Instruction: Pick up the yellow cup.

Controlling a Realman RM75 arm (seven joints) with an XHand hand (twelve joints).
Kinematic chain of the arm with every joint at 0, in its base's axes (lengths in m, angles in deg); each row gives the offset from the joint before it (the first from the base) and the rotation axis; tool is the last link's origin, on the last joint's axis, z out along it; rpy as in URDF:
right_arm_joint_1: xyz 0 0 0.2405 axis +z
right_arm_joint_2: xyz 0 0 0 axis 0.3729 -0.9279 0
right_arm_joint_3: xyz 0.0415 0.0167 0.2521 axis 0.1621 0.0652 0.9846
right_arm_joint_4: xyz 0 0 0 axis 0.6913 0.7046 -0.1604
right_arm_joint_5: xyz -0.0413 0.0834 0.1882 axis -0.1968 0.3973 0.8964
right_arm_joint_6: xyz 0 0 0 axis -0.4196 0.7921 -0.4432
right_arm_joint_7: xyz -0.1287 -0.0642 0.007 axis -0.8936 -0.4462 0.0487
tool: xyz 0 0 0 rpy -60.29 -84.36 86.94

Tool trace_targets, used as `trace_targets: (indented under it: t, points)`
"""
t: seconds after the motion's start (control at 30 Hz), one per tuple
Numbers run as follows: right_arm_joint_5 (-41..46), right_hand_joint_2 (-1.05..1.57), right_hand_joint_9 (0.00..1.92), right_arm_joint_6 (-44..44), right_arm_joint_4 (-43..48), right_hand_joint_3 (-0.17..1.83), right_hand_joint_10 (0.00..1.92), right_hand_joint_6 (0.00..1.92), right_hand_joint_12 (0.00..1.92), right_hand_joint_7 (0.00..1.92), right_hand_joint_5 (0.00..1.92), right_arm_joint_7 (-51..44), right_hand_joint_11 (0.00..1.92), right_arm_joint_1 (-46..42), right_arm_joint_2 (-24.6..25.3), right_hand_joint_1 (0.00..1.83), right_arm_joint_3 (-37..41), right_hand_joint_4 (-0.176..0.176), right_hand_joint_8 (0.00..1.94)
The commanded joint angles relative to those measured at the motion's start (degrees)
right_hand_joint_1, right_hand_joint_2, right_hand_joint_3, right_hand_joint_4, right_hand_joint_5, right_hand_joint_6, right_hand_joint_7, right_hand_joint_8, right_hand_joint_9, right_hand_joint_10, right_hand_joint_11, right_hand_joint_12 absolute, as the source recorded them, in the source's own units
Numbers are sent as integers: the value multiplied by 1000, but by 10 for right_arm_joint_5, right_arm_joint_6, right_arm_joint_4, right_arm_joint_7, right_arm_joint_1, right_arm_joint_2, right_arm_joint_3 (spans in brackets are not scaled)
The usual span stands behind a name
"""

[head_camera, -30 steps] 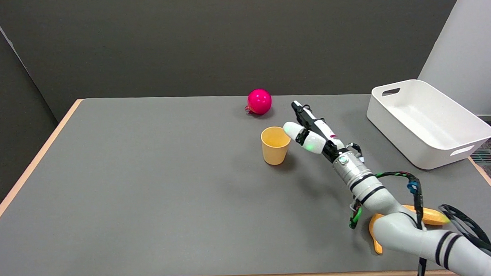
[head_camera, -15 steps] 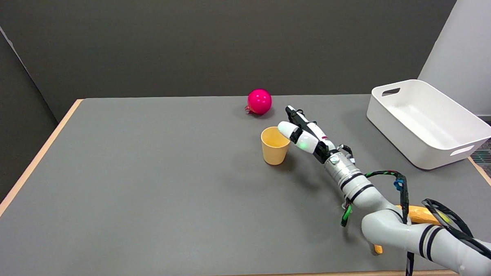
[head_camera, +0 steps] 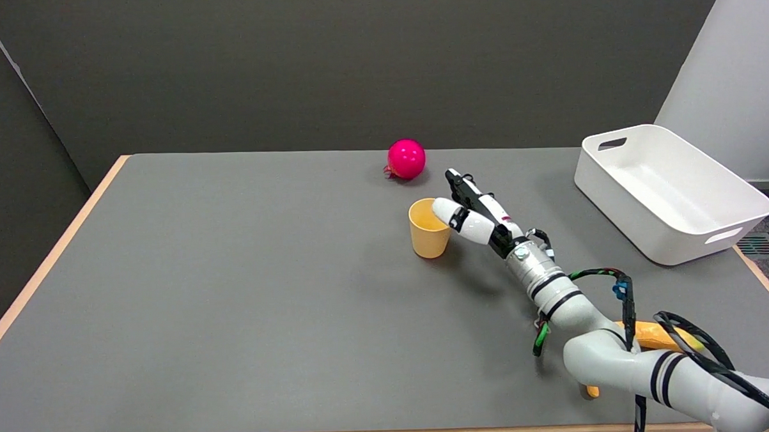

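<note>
**Right hand at the yellow cup's rim, cup on the table**

The yellow cup (head_camera: pixel 429 228) stands upright on the grey table (head_camera: pixel 234 298), a bit right of the frame's centre, mouth open to the top. It rests on the tabletop, not lifted.

The right hand (head_camera: pixel 471 212) reaches in from the lower right of the frame, at the end of the white right arm (head_camera: pixel 619 355). The hand sits against the cup's right side. A white-tipped finger (head_camera: pixel 445 210) overlaps the cup's rim at its right edge; whether it is inside the mouth or just above it cannot be told. Black fingers (head_camera: pixel 458 183) stretch out toward the upper left, past the cup's far right side, just beside it. The fingers are spread apart and extended, not wrapped around the cup; no firm grip shows. Real contact with the cup wall cannot be told from this angle.

A pink ball (head_camera: pixel 406 158) lies on the table above the cup in the frame, near it but apart, toward the table's far edge. A white bin (head_camera: pixel 668 190) sits at the right side of the frame, on the table's right edge, well apart from the cup. A banana (head_camera: pixel 657 337) lies at the lower right, mostly hidden behind the arm. Black, green and blue cables (head_camera: pixel 624 297) loop along the arm near the wrist.
</note>
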Motion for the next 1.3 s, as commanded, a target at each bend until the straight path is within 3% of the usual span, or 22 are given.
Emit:
trace_targets:
  t: [0.03, 0.1, 0.47, 0.8, 1.3]
  points:
    - [-40, 549, -1, 29, -38, 986, 11, 16, 210, -1, 11, 34, -1, 7, 14, 373, -30, -75, -1]
    - [-53, 536, -1, 31, -42, 965, 4, 57, 242, -1, 0, 45, -1, 9, 17, 305, -30, -71, -1]
    - [-115, 515, -1, 42, -66, 949, -1, 31, 203, -1, -1, 54, -1, 25, 35, 301, -31, -71, -1]
    - [-133, 506, -1, 86, -159, 945, -1, 17, 219, -1, -1, 229, -1, 59, 52, 305, -38, -70, -1]
    - [-156, 515, -1, 87, -197, 925, -1, 35, 279, -1, -1, 321, -1, 71, 52, 311, -35, -76, -1]
